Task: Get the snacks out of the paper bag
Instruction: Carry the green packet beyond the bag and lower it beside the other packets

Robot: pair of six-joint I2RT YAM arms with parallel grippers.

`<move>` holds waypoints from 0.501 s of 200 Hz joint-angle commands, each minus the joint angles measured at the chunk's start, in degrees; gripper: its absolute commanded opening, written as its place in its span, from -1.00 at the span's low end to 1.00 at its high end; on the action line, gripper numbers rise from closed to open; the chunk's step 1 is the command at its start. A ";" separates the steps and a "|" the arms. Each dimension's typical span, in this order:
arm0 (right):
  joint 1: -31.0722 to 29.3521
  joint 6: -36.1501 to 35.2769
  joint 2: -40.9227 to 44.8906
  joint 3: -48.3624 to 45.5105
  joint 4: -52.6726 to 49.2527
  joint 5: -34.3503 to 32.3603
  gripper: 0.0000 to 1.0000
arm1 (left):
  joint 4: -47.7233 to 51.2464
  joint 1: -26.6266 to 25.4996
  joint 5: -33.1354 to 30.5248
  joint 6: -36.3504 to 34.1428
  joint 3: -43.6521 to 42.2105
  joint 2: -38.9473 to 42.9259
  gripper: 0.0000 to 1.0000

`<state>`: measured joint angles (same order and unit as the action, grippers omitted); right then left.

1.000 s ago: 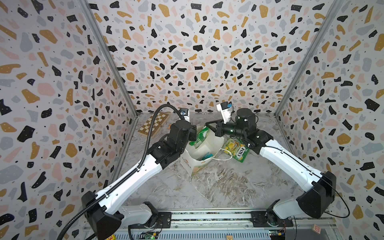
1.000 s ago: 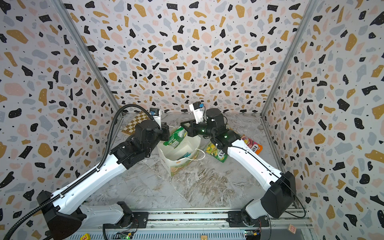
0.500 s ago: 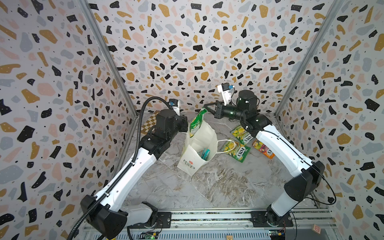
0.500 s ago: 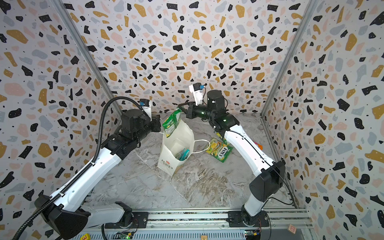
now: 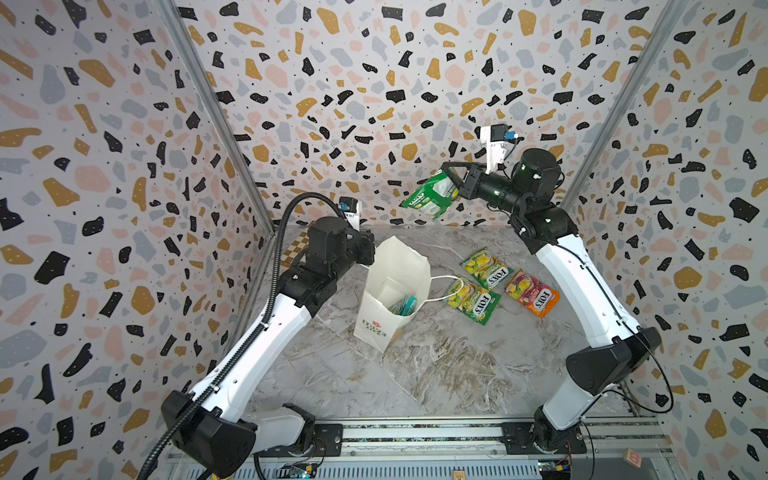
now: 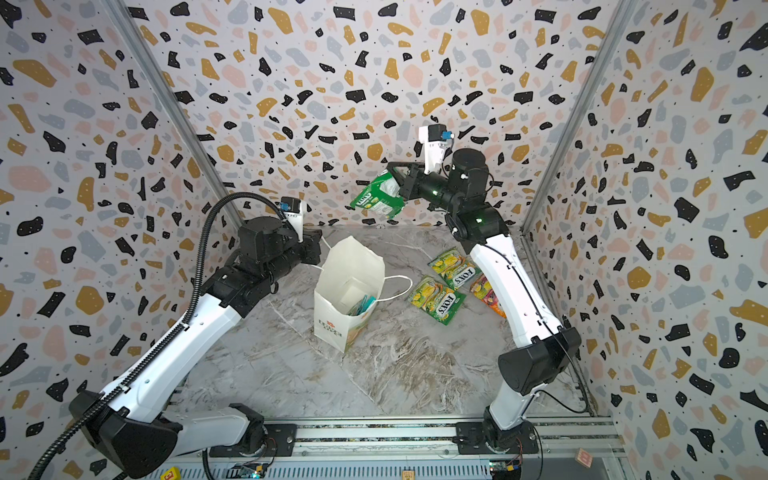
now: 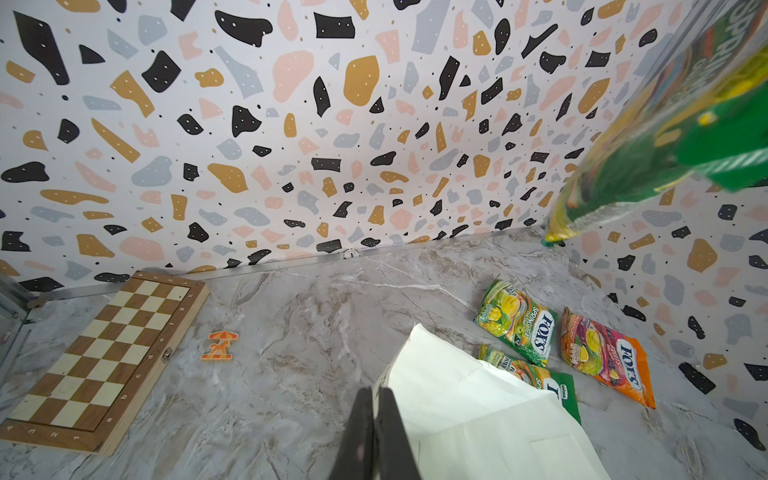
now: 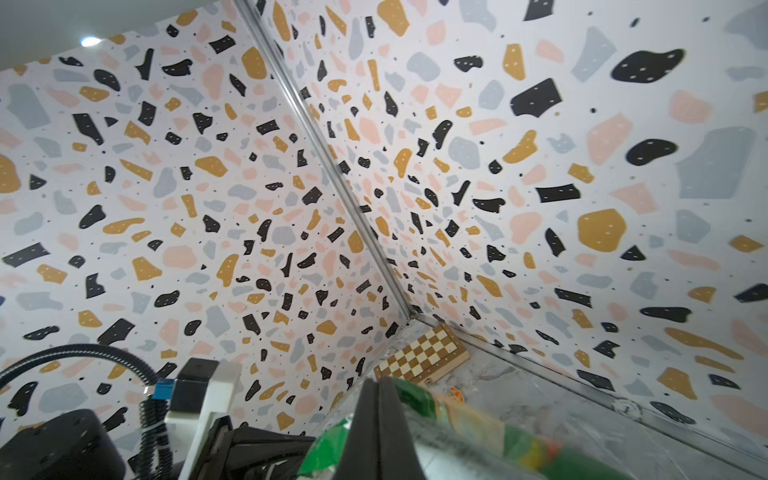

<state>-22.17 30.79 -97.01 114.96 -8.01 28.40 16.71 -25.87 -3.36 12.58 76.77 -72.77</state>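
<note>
"FOX'S" marks green packet (image 7: 517,328) and orange packet (image 7: 604,359); chessboard (image 7: 104,357) rim shows a–h, 1–4.

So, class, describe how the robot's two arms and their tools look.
The left arm and right arm have white shells and black joints; a ribbed black hose runs along the left. The left tool and right tool have thin flat black fingers. Green lights glow on the right.

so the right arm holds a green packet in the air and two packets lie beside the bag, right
Three, not two: a top view shows two green-yellow packets and a pink-orange one lying beside the paper bag. The right arm does hold a green packet aloft.
</note>
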 commanded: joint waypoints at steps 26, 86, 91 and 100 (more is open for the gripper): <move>5.63 -0.62 3.96 -4.73 -2.64 -7.37 -1.00 | -2.73 0.35 2.64 -1.73 1.64 1.53 -1.00; 8.55 -0.73 0.23 -15.93 1.15 -6.80 -1.00 | -3.31 0.33 3.36 -2.61 0.62 3.43 -1.00; 8.55 -0.72 -0.44 -16.38 1.64 -6.55 -1.00 | -3.26 0.44 3.36 -2.62 0.64 3.58 -1.00; 8.55 -0.73 -1.85 -16.93 2.46 -5.84 -1.00 | -3.20 0.39 3.22 -2.64 0.50 3.77 -1.00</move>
<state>-13.34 30.68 -97.54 98.28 -10.24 21.15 16.71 -25.82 -0.47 11.09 76.77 -70.91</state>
